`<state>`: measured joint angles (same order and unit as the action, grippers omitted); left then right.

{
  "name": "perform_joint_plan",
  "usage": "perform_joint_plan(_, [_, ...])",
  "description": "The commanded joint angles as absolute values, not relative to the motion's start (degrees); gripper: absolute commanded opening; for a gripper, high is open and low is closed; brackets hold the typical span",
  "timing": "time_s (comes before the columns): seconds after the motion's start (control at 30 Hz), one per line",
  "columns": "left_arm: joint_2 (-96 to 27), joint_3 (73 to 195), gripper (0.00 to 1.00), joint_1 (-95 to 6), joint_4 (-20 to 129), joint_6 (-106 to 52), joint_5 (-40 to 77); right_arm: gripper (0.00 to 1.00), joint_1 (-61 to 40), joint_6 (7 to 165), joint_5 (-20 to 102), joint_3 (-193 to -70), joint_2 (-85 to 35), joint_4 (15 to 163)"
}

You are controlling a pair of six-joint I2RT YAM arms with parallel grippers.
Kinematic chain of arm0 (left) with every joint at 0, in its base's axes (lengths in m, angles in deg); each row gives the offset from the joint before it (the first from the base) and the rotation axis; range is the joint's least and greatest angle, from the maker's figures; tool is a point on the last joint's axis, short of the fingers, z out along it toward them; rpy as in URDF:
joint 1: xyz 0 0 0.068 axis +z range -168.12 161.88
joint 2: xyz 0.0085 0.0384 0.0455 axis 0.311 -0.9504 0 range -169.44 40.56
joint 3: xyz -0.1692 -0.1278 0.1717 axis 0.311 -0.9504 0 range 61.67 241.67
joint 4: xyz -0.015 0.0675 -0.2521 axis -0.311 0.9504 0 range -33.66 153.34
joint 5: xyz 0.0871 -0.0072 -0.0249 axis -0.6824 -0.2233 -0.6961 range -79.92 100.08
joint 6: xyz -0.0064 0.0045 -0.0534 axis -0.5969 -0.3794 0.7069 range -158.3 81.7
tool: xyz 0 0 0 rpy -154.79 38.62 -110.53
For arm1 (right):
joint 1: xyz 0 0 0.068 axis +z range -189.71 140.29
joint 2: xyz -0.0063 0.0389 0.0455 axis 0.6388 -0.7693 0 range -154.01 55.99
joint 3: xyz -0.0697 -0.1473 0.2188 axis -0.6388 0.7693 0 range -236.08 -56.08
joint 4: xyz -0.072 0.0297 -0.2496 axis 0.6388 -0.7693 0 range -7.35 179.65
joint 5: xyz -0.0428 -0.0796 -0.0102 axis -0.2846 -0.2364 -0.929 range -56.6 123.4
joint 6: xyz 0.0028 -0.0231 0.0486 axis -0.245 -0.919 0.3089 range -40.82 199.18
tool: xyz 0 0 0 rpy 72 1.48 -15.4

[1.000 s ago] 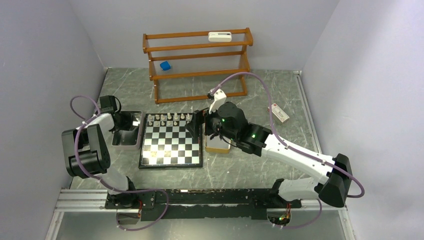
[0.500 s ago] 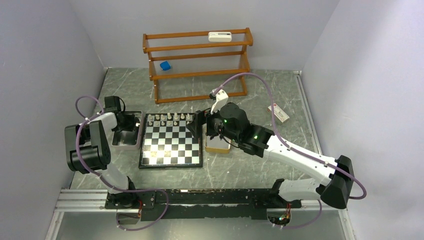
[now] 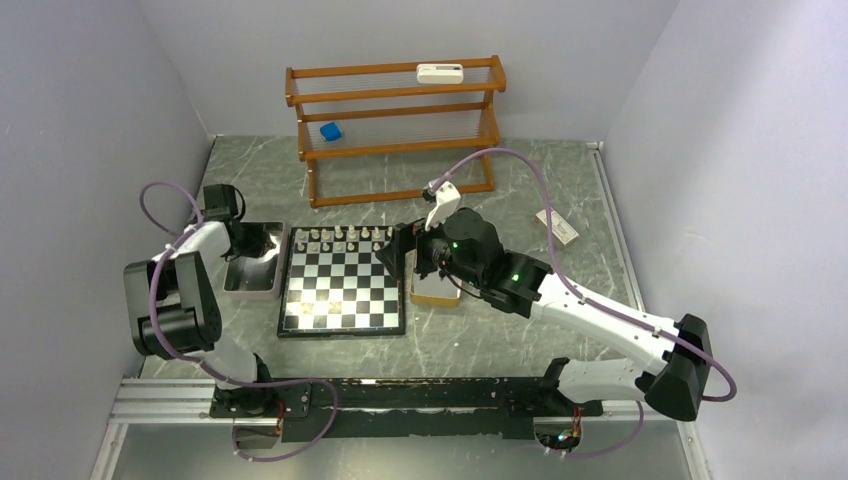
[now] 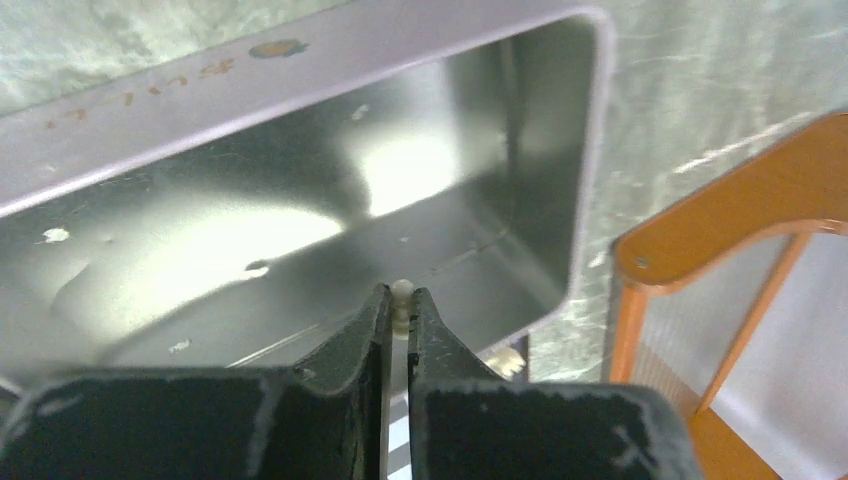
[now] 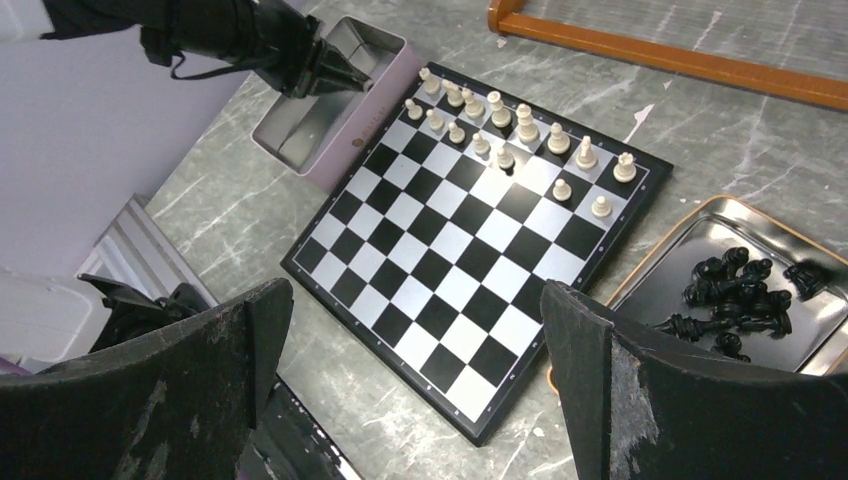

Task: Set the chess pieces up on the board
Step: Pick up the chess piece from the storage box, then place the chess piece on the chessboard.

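L wrist view: cream piece [image 4: 401,292] mostly hidden betw. the closed fingers of left gripper [image 4: 397,305]; only its round top shows, type can't tell. Silver tray [image 4: 590,150] cut off at left edge. R wrist view: black pieces [image 5: 745,290] heaped and overlapping, types unclear; their tray [image 5: 660,285] cut by right edge. Top view: cream row [image 3: 340,237] too small to ID.

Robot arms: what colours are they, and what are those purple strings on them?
The left arm and the right arm are white tubes with chunky black joints. The purple string is a thin cable, and one loops along each arm. Small green lights glow on the right arm. The fingers are black and flat, scuffed with pale scratches.
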<state>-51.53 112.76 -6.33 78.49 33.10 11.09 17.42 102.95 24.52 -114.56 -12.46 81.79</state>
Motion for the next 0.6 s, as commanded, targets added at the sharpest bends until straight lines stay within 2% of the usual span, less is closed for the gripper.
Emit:
perform_joint_plan(0.0, [-45.3,116.4,0.05,-6.7,81.2,30.0,3.8,1.0,17.9,103.1,23.1,-113.4,-10.7,83.7])
perform_joint_plan(0.23, [-39.6,115.8,0.05,-6.8,76.3,22.2,1.8,1.0,17.8,103.7,23.8,-112.3,-9.5,84.1])
perform_joint_plan(0.4, [-35.4,112.4,0.05,-8.5,65.0,12.4,7.9,1.0,17.8,104.4,24.4,-111.2,-8.1,85.1])
perform_joint_plan(0.57, [-33.7,111.6,0.05,-14.4,58.9,3.1,13.6,1.0,17.8,105.4,25.5,-110.3,-7.3,86.2])
